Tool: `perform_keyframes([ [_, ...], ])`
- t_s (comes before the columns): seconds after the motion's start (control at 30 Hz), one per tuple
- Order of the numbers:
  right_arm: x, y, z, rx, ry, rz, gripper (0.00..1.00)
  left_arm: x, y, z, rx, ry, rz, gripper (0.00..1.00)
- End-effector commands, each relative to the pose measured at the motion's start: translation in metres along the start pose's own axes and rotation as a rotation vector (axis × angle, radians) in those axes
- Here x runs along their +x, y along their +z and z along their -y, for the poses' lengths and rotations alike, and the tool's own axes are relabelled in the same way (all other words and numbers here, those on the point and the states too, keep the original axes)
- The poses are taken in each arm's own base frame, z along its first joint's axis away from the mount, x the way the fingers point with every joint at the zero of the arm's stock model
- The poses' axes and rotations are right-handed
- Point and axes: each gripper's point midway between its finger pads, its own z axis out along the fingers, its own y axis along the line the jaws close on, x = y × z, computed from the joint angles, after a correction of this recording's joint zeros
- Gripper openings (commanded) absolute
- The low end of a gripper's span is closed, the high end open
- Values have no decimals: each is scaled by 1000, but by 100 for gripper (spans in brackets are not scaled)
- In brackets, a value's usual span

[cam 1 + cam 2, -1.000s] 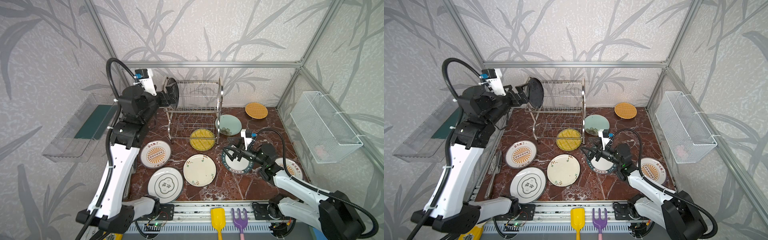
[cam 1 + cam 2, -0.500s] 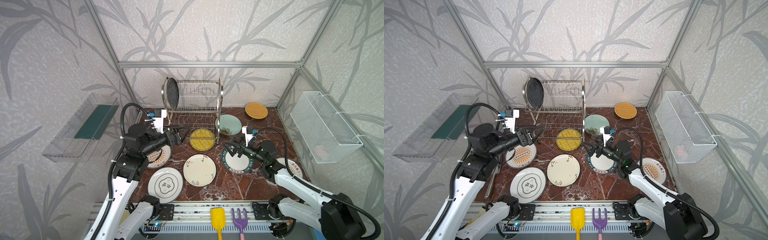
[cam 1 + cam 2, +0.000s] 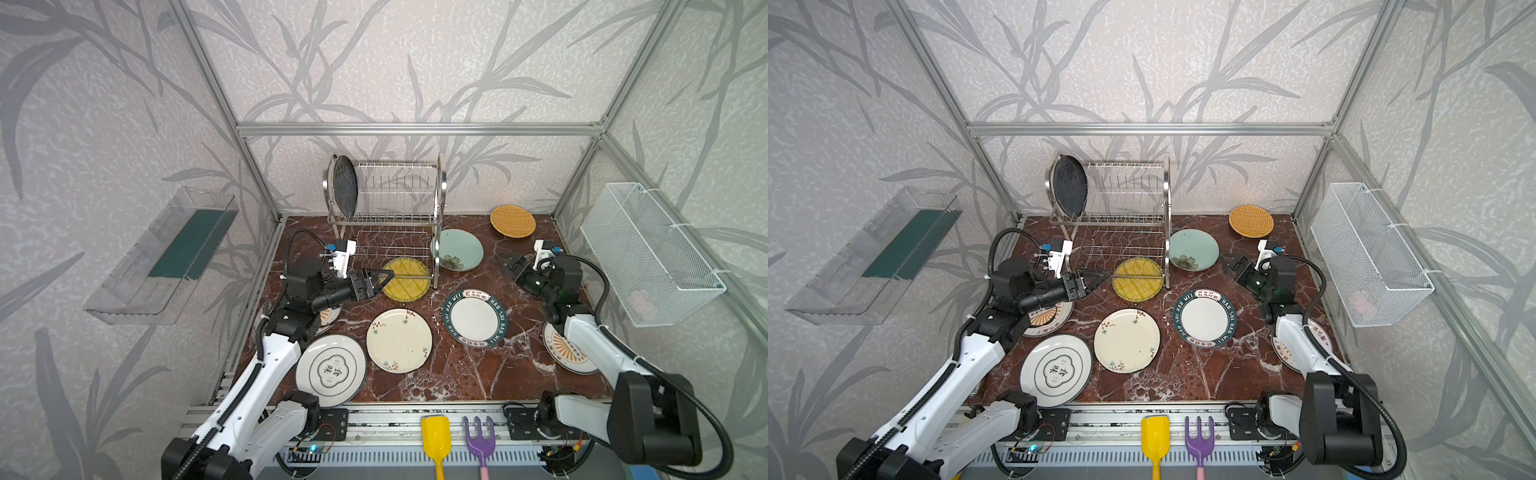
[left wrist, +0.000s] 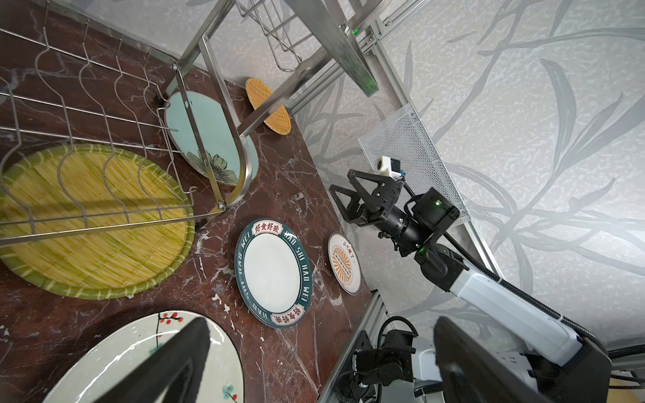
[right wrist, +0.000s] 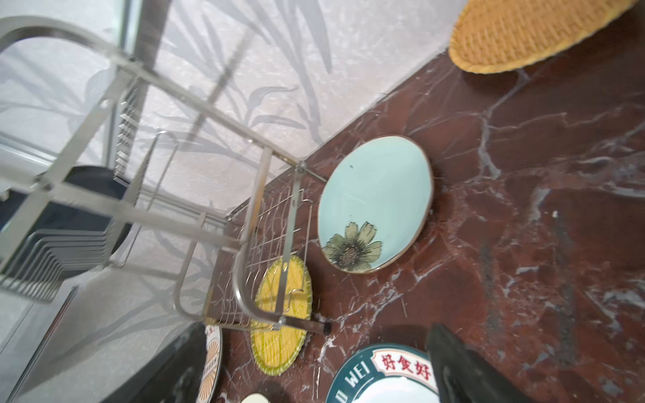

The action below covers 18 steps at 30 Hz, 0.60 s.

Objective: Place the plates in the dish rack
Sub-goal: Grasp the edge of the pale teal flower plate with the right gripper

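One plate racked: black plate [image 3: 345,189], on edge at left end of rack [image 3: 399,220] upper tier, upper centre in a top view. Eight others flat on table [image 3: 457,374]. Left claw [image 3: 384,280] mid-frame, spread wide, empty, beside left edge of yellow plate [image 3: 409,286]; that plate partly under rack's lower tier. Right claw [image 3: 513,266] at right, spread wide, empty, between teal plate [image 3: 459,251] and basket [image 3: 648,253].
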Motion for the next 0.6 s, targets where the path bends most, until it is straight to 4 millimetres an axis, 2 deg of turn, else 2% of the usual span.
perform_keyframes([
  [0.0,2,21,24,73,98,-47,91,3,-9,1,-21,42,20,99],
  [0.27,-7,78,60,128,191,-52,78,3,-14,10,-9,73,15,99],
  [0.37,2,103,78,158,234,-84,76,3,-15,15,9,85,17,99],
  [0.57,14,138,92,168,277,-93,72,2,-17,16,10,97,29,99],
])
